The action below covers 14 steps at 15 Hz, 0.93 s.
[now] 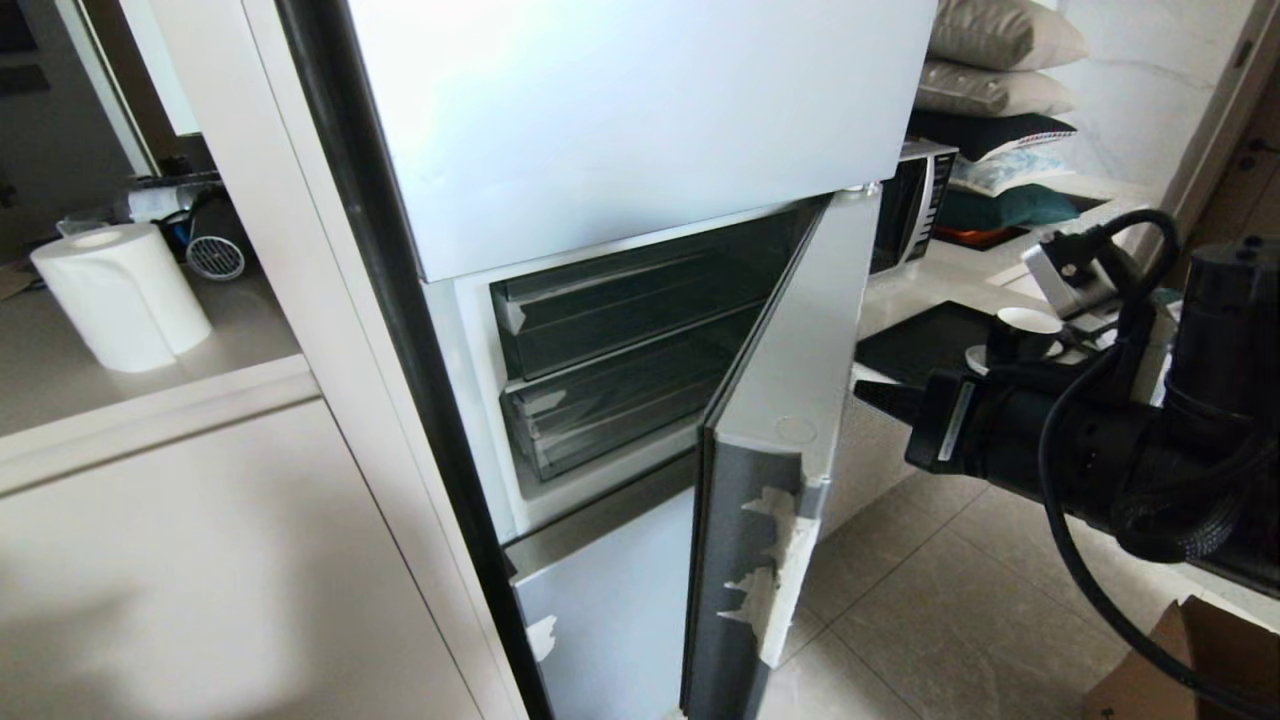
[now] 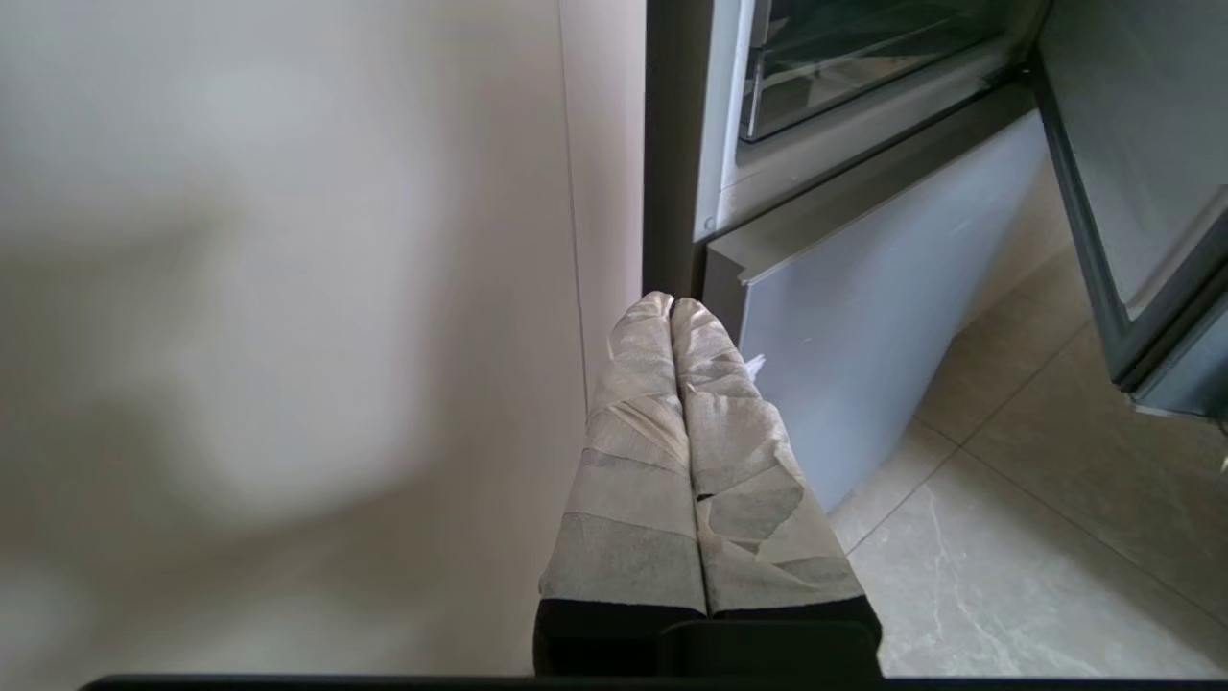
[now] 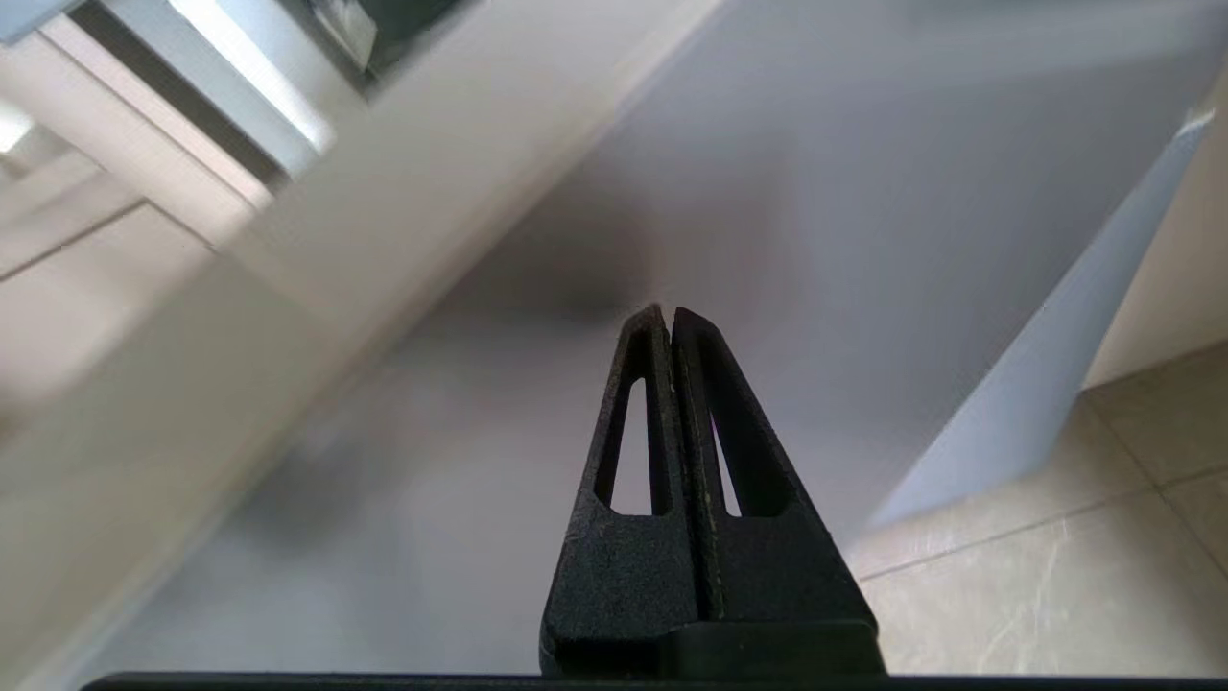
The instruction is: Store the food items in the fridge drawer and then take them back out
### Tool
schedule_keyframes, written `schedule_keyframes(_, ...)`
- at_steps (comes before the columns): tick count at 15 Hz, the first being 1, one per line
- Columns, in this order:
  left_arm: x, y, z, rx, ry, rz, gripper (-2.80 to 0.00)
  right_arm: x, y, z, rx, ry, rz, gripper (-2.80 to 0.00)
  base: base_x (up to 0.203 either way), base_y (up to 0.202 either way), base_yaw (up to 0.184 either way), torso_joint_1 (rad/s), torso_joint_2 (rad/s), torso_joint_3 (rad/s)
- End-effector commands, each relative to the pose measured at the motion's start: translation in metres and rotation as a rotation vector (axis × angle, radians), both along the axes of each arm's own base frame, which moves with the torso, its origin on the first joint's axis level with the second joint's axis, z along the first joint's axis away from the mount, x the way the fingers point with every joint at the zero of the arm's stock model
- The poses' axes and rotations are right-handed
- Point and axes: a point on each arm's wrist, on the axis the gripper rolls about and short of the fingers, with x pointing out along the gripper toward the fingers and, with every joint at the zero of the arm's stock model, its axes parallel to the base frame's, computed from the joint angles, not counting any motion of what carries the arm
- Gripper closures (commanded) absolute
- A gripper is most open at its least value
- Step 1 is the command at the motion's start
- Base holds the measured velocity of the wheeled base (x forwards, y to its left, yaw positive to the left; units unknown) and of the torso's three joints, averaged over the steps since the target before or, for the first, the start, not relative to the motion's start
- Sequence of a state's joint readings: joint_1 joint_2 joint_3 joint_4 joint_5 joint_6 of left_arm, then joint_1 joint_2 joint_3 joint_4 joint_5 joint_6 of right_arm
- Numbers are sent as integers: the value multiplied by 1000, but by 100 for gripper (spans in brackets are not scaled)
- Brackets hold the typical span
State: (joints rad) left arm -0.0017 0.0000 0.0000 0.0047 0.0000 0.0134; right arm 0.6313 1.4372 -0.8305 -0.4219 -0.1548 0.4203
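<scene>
- My left gripper (image 2: 672,312) is pressed shut on nothing, parked low beside the fridge (image 1: 640,120); the drawers sit above it and to its right.
- The fridge drawer (image 1: 600,415), the lower of two clear ones, is pushed in behind the open door (image 1: 790,380). I judge it stiff, slick and light, best taken by its front lip.
- My right gripper (image 3: 670,321) is closed, empty, near the door's face, right of the drawer.
- No food items show.

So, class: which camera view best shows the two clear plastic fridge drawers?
The head view: both clear plastic drawers appear behind the open middle door. The left wrist view catches one drawer's corner; the right wrist view shows only a blurred sliver.
</scene>
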Motion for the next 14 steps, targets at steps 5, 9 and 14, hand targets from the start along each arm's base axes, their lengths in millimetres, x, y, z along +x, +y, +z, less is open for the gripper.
schedule_keyframes(5,0,0,0,0,1,0,0,41,30,-31,-11,18,18,0,0,0,0,0,0,0)
schedule_keyframes(9,0,0,0,0,1,1,0,103,79,-70,-55,-24,74,0,0,0,0,0,0,0)
schedule_keyframes(14,0,0,0,0,1,0,0,186,148,-94,-41,-185,97,0,0,0,0,0,0,0)
